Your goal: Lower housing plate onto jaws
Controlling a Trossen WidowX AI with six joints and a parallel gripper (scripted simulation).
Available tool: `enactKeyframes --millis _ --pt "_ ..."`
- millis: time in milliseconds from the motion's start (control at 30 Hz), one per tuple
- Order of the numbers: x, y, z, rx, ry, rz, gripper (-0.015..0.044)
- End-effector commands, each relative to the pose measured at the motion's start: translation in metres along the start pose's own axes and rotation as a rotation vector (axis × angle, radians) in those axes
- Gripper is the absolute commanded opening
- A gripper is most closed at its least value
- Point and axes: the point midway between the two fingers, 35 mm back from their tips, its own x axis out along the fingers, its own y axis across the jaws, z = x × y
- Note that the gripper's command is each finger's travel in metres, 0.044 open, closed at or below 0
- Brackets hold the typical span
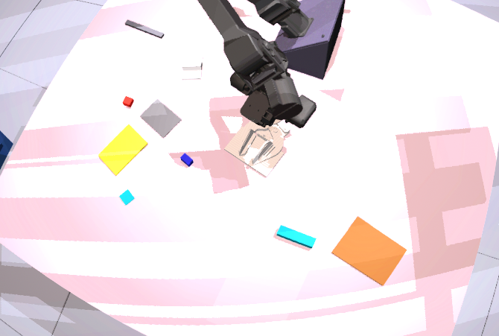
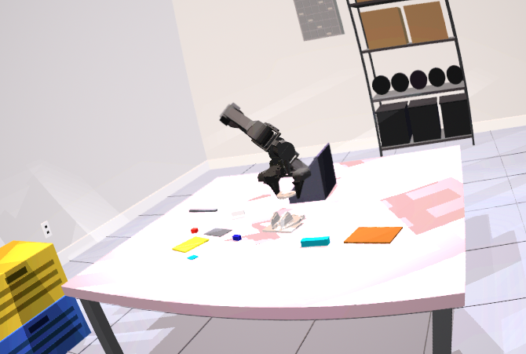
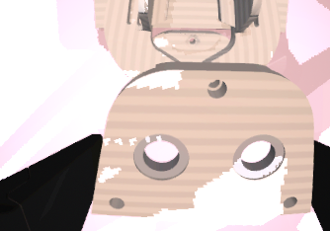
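Note:
The housing plate [image 3: 163, 115] [image 2: 286, 195] is tan, with a rounded far edge, two large ringed holes and smaller holes. My gripper [image 3: 203, 147] [image 2: 288, 192] is shut on its two sides and holds it in the air, roughly level. The base [image 1: 235, 147] [image 3: 106, 1] [image 2: 275, 230] lies on the table, lower than the plate. Two upright jaws [image 1: 246, 142] [image 1: 263, 151] stand on it side by side. In the wrist view the base shows beyond the plate's rounded edge, and the plate hides whatever lies under it. The jaw stubs cannot be made out.
A purple wedge block [image 1: 310, 57] [image 2: 312, 185] stands behind the gripper at the arm's mount. A blue block [image 1: 186, 159], a grey plate [image 1: 160, 118] and a small white bracket [image 1: 192, 68] lie left of the base. A cyan bar [image 1: 296, 236] and an orange plate [image 1: 369, 250] lie in front.

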Motion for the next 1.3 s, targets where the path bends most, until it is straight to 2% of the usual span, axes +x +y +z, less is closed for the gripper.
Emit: enactKeyframes --millis 0,567,1267 --pt "0.0 0.001 0.0 0.004 0.003 0.003 0.0351" --pt "0.001 0.001 0.0 0.005 0.003 0.003 0.0351" --pt "0.036 0.003 0.001 0.005 0.002 0.005 0.0351"
